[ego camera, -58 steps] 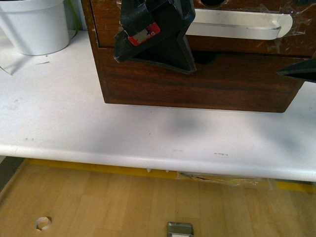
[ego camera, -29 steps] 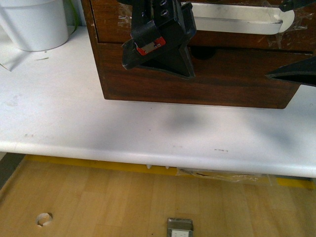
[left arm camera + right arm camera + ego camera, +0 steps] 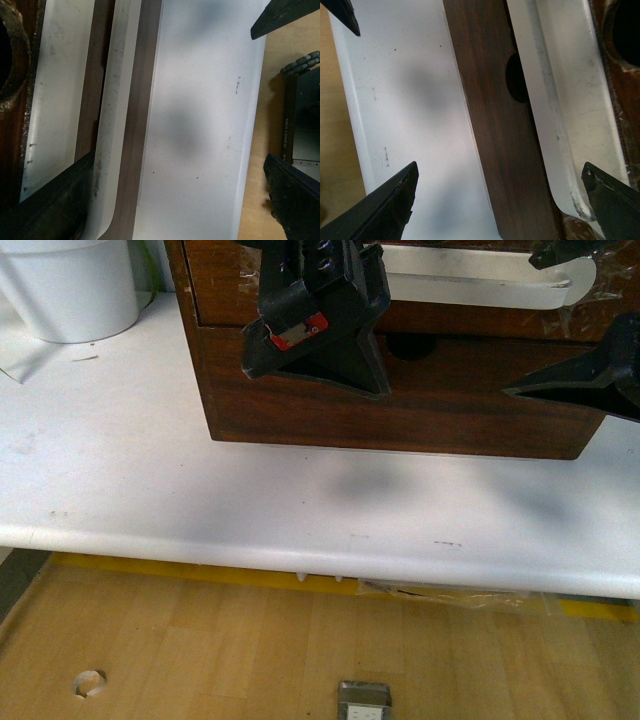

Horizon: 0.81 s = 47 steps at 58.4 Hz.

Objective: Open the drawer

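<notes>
Hard to read from the front: the drawer (image 3: pixel 480 318) cut off by the top edge, only its lower strip and the white handle (image 3: pixel 470 278) in frame, crinkled clear tape (image 3: pixel 592 302) at the handle's right end. Forms the upper front of a dark wood cabinet (image 3: pixel 183 290) on the white worktop (image 3: pixel 300 510), above a plain lower front (image 3: pixel 450 410). Cannot tell how far out it stands.

From the front, the left claw (image 3: pixel 179 157) only a black bulk with a red-and-white tag, covering the handle's left end; upper finger lost above the frame. From its own wrist, spread wide: one finger (image 3: pixel 50 210) dark over the handle's end and the wood, the other out past the worktop's edge. Contact with the handle unclear.

From the front, the right claw (image 3: pixel 499 170) just two black tips at the right border. From its wrist, spread wide, straddling handle and lower front, gripping nothing. Half-round notch (image 3: pixel 516 80) in the lower front plain here, partly behind the left claw in the front view.

Front view only: white pot (image 3: pixel 65 290) at the worktop's far left, top cut off; wood floor (image 3: pixel 200 650) below.
</notes>
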Each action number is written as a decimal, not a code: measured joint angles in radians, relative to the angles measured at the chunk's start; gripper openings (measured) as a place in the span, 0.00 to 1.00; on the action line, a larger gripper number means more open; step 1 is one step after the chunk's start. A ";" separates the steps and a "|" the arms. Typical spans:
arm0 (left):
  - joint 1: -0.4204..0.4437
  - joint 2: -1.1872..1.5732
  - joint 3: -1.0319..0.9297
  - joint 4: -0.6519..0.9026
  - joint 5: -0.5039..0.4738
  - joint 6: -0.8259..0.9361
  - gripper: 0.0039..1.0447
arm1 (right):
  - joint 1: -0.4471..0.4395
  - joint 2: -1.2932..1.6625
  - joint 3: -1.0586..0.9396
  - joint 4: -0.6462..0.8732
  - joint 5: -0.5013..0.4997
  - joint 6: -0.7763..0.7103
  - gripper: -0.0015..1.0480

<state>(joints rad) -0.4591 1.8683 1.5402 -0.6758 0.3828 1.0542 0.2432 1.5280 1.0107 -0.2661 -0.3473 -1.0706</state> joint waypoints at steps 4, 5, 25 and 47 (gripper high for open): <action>0.001 0.000 -0.001 -0.007 0.002 0.008 0.94 | 0.001 0.011 0.002 -0.001 0.001 -0.001 0.91; 0.002 0.000 -0.001 -0.008 0.003 0.011 0.94 | 0.001 0.012 0.002 -0.002 0.000 -0.002 0.91; 0.010 -0.003 -0.005 -0.040 0.013 0.052 0.94 | 0.004 0.034 0.039 -0.086 -0.031 -0.029 0.91; 0.010 -0.083 -0.097 -0.077 0.016 0.138 0.94 | 0.016 -0.031 0.011 -0.190 -0.066 -0.113 0.91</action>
<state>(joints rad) -0.4496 1.7855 1.4437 -0.7528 0.3988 1.1919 0.2592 1.4967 1.0218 -0.4564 -0.4137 -1.1839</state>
